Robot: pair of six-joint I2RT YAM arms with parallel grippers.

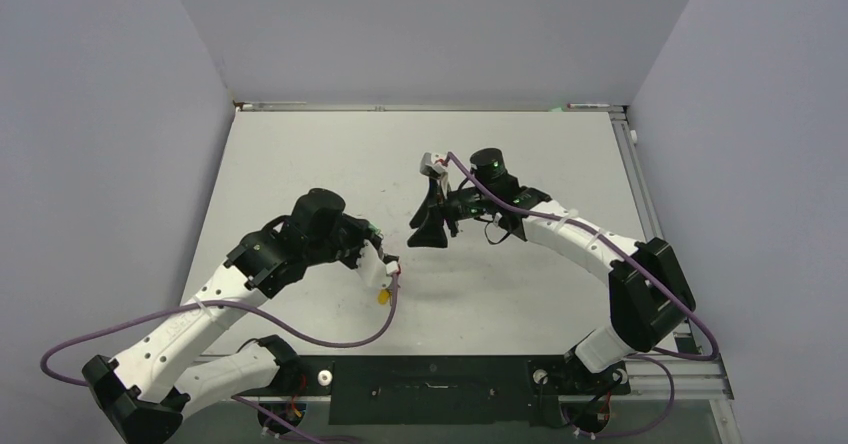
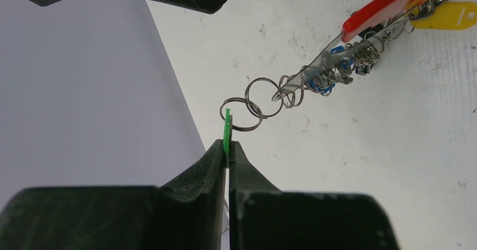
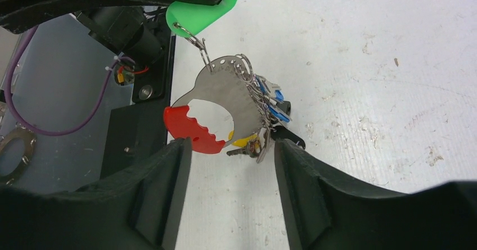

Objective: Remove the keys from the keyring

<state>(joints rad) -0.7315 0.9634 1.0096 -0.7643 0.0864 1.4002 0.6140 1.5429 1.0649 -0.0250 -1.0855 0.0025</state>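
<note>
My left gripper (image 2: 228,146) is shut on the green tag (image 2: 227,129) of one key. A chain of small wire rings (image 2: 261,99) links that tag to the keyring (image 3: 225,92), a grey crescent plate with a red arc (image 3: 188,127), which hangs below it above the table. Blue-headed keys (image 3: 275,101), a black one (image 3: 291,135) and a yellow tag (image 3: 242,140) bunch along the plate's edge. My right gripper (image 3: 232,144) is open just to the right of the ring, not yet around it. From above, the yellow tag (image 1: 383,295) dangles under my left gripper (image 1: 388,269), with my right gripper (image 1: 428,226) close beside it.
The black mounting plate (image 3: 140,132) and purple cables (image 3: 34,127) lie at the table's near edge. White walls close in the table (image 1: 300,154) at the back and sides, with a metal rail (image 1: 640,179) on the right.
</note>
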